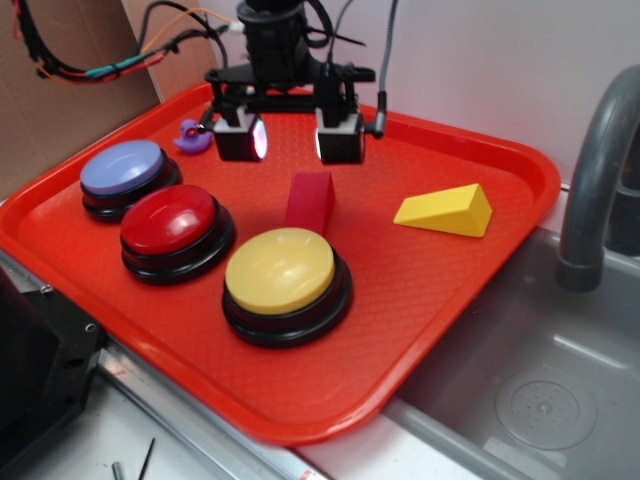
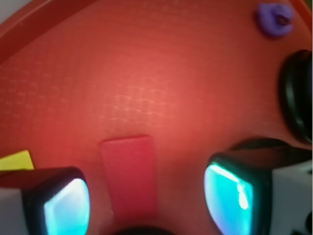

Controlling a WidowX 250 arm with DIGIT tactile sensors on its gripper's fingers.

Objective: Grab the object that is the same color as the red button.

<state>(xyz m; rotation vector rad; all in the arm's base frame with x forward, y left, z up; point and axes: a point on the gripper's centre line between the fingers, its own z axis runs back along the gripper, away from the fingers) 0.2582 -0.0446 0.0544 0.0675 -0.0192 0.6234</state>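
The red wedge block (image 1: 311,201) stands on the red tray (image 1: 440,290), just behind the yellow button. In the wrist view the same block (image 2: 129,178) lies between my two glowing pads, nearer the left one, with space on both sides. My gripper (image 1: 290,140) hangs open above and slightly behind the block, not touching it. The red button (image 1: 172,225), a glossy dome on a black base, sits at the tray's left, between the blue-purple button and the yellow one.
A yellow button (image 1: 283,275) sits in front of the block and a blue-purple button (image 1: 124,170) at far left. A yellow wedge (image 1: 447,211) lies to the right. A small purple duck (image 1: 190,136) rests at the back. A grey sink and faucet (image 1: 592,190) border the tray's right.
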